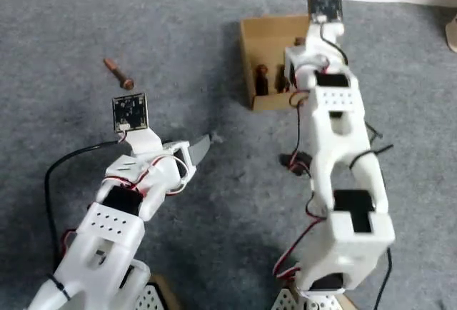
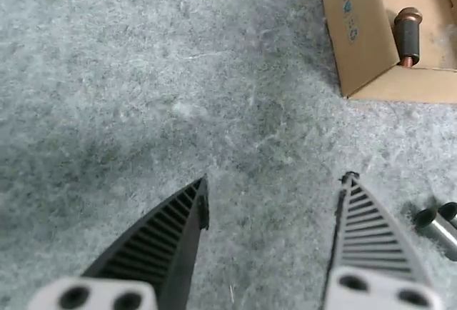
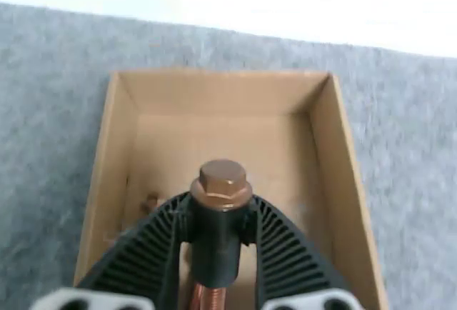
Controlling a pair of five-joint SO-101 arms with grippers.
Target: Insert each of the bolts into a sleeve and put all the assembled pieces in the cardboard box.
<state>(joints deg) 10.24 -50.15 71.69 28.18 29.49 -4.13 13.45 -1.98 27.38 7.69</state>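
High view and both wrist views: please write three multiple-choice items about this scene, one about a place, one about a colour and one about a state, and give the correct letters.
1. The loose bolt lies:
A) inside the cardboard box
B) on the grey carpet
C) on top of an arm

2. The bolt head of the assembled piece in the right end effector is:
A) blue
B) white
C) copper

3. The left end effector is:
A) open, with nothing in it
B) shut on a sleeve
C) shut on a bolt

Correct letters:
1 B: the high view shows it on the carpet, apart from both arms.
2 C: the right wrist view shows a copper hexagon head.
3 A: its jaws stand apart over bare carpet.
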